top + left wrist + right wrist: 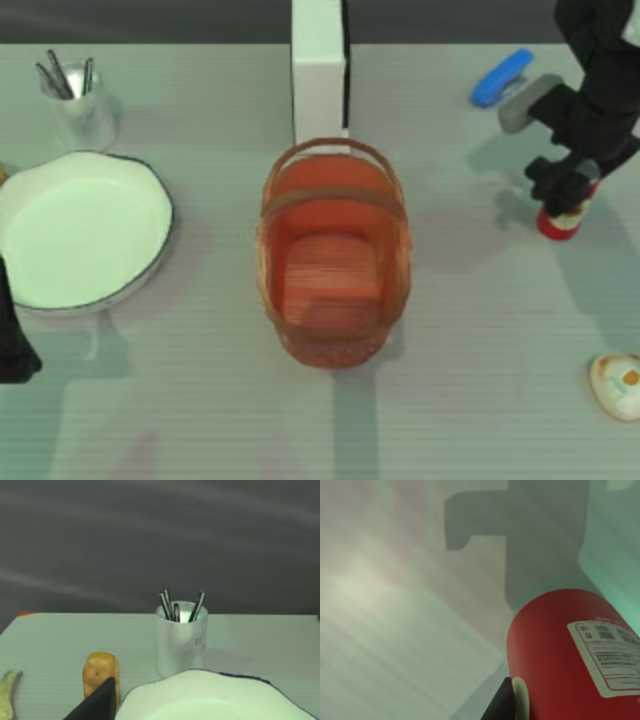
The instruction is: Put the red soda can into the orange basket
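The right gripper [566,188] sits directly over the red soda can [560,222] on the right side of the table [470,330], its dark fingers down around the can's upper part; whether they are clamped on it or merely set around it, I cannot tell. In the right wrist view one black finger with a pale pad [512,700] lies against the can's smooth red wall, beside a white printed label. The can stands upright, well apart from the orange basket [334,262], an oval woven thing with a ribbed floor and an arched brown hoop handle, at the table's middle with nothing inside it. Behind the basket stands a white box [319,70]. A blue stapler [502,77] lies near the right arm, and a pale rounded object [616,386] sits at the right edge. On the left, a shallow white bowl [80,230] with a wavy rim lies beside a shiny metal cup [82,112] holding dark pens. The left arm [14,340] is parked at the left edge.
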Robot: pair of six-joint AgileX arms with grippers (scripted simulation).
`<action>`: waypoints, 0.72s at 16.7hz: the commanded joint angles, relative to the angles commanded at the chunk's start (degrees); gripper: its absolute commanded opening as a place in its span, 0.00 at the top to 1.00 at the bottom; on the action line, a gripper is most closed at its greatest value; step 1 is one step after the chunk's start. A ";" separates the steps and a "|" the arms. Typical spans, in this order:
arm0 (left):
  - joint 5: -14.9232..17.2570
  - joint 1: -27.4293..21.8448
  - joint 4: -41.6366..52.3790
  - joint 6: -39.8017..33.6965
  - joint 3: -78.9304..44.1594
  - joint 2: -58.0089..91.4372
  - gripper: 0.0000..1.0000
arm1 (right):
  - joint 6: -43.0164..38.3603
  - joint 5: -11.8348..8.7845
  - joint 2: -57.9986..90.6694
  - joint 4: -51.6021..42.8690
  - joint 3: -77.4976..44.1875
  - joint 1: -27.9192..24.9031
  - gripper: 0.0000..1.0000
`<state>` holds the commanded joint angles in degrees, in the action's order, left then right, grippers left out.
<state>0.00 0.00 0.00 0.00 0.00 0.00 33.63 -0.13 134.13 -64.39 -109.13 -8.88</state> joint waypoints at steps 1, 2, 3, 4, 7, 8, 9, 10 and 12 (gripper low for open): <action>0.00 0.00 0.00 0.00 0.00 0.00 0.00 | -0.32 -0.82 -0.14 1.20 0.34 -0.22 1.00; 0.00 0.00 0.00 0.00 0.00 0.00 0.00 | -0.85 -2.03 -0.34 3.01 0.86 -0.50 1.00; 0.00 0.00 0.00 0.00 0.00 0.00 0.00 | -1.59 -3.60 -0.60 5.44 1.55 -0.83 1.00; 0.00 0.00 0.00 0.00 0.00 0.00 0.00 | -2.54 -5.50 -0.90 8.47 2.41 -1.19 1.00; 0.00 0.00 0.00 0.00 0.00 0.00 0.00 | -6.53 -12.87 -2.06 21.09 5.98 -2.40 1.00; 0.00 0.00 0.00 0.00 0.00 0.00 0.00 | -8.17 -15.80 -2.52 26.27 7.49 -2.87 1.00; 0.00 0.00 0.00 0.00 0.00 0.00 0.00 | -9.94 -18.90 -3.02 31.84 9.13 -3.36 1.00; 0.00 0.00 0.00 0.00 0.00 0.00 0.00 | -11.83 -22.14 -3.55 37.72 10.91 -3.86 1.00; 0.00 0.00 0.00 0.00 0.00 0.00 0.00 | -15.82 -28.87 -4.76 50.09 14.76 -4.89 1.00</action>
<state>0.00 0.00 0.00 0.00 0.00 0.00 17.81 -29.00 129.36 -14.30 -94.37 -13.77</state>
